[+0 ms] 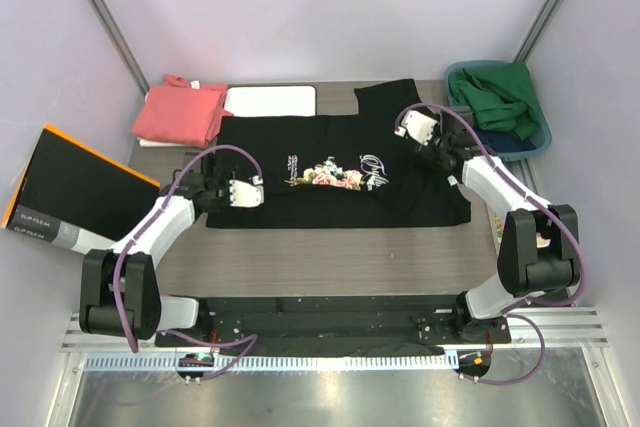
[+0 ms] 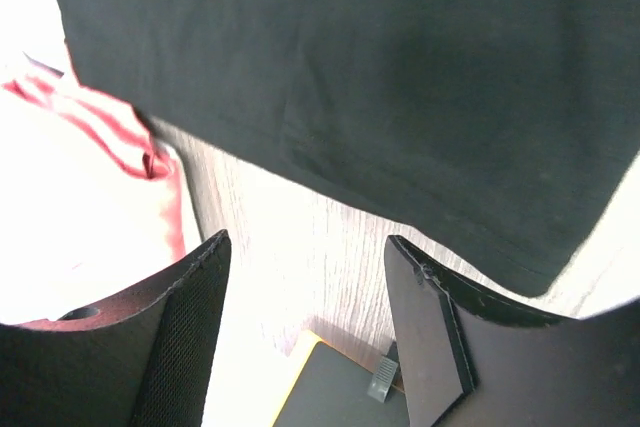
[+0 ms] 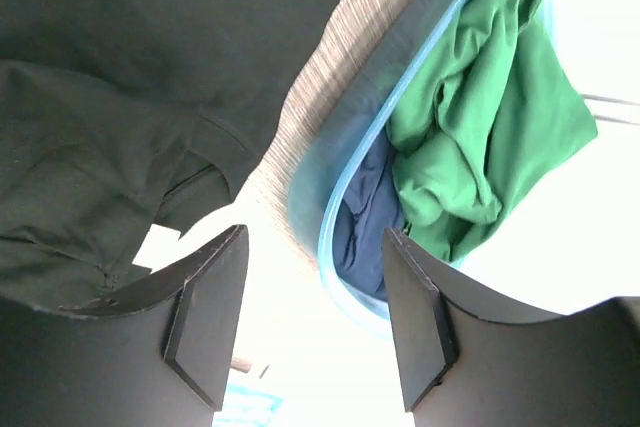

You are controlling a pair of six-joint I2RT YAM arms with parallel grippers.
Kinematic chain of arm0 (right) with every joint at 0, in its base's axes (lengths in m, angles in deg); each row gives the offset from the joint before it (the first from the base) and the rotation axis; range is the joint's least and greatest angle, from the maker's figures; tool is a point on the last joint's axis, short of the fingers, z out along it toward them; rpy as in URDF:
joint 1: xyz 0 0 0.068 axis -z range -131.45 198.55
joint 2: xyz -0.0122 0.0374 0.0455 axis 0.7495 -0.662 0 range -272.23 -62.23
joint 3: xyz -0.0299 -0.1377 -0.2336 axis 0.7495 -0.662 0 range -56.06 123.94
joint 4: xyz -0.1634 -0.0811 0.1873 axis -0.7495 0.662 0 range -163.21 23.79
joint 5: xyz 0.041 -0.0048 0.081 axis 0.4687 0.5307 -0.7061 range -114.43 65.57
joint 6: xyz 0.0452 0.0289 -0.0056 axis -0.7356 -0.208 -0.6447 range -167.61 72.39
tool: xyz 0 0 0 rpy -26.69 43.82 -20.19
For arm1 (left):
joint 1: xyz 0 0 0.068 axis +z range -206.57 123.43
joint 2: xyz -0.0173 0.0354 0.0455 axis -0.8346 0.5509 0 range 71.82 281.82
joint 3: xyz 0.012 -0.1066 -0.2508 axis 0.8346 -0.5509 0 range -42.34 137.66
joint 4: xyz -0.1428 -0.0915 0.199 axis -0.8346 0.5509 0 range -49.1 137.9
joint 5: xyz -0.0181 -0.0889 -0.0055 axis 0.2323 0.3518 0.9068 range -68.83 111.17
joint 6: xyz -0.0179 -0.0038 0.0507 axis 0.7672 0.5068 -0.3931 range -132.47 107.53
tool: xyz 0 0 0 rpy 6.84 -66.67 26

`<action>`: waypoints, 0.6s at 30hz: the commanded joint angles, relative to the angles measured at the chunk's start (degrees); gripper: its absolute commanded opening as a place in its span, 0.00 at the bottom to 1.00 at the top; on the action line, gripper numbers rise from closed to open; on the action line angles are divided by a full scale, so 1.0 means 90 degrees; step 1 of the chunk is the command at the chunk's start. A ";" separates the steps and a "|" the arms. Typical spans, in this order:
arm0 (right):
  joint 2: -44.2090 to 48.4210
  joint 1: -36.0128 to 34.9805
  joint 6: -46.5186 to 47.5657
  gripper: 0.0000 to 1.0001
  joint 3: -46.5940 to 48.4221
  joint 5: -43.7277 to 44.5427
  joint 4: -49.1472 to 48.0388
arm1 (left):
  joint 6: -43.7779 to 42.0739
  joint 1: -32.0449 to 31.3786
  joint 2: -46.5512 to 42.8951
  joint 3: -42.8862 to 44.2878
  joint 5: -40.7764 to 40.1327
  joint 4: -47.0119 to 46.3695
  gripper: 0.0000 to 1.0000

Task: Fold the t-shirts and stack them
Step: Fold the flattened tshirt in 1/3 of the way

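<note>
The black t-shirt (image 1: 320, 172) with flower print and white script lies spread across the table, partly folded at its right side. The salmon-pink t-shirt (image 1: 180, 110) lies folded at the back left; a pink edge of it shows in the left wrist view (image 2: 110, 127). My left gripper (image 1: 243, 193) is open and empty over the shirt's left hem (image 2: 380, 97). My right gripper (image 1: 415, 127) is open and empty above the shirt's right sleeve area (image 3: 130, 97).
A white board (image 1: 270, 101) lies at the back beside the pink shirt. A flat black box with orange edge (image 1: 70, 192) leans at the left. A blue basket (image 1: 535, 137) with green cloth (image 3: 480, 117) stands at the back right.
</note>
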 commanded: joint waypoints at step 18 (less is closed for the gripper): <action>-0.0986 -0.0749 0.0416 0.56 0.1913 -0.3046 0.4893 | 0.0034 0.0029 0.0683 0.0435 -0.0305 -0.1873 0.66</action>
